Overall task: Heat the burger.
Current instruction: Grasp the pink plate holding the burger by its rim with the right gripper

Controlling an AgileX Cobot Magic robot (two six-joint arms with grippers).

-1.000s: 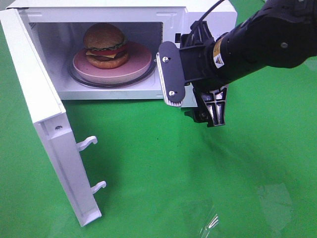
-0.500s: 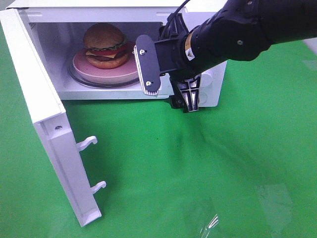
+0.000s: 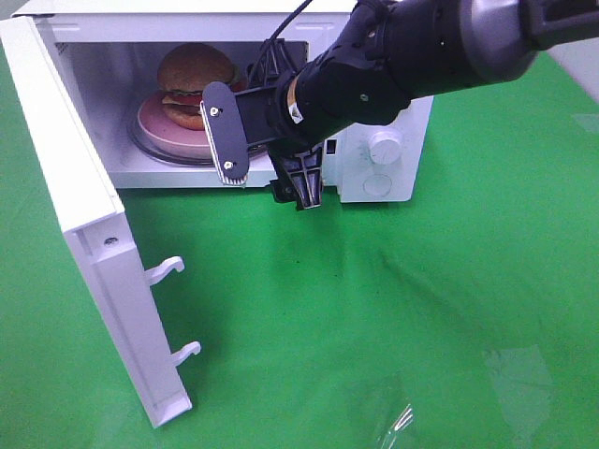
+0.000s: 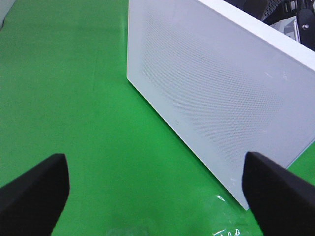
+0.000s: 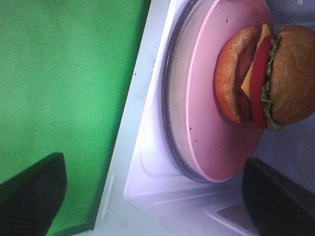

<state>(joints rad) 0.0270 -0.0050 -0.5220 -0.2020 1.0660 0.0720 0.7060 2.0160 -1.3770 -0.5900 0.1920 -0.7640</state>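
The microwave (image 3: 374,140) stands open on the green tabletop (image 3: 393,318), its door (image 3: 84,243) swung out to the near left. Inside, a pink plate (image 3: 154,126) sits on the glass turntable (image 5: 170,98) and carries the burger (image 3: 192,79). The burger has a glossy brown bun, lettuce, tomato, cheese and patty, and stands upright and whole. My right hand (image 3: 267,168) has moved left across the microwave front and now hangs at the cavity mouth, fingers apart, empty. My left hand (image 4: 157,189), also spread, faces the door's outer side.
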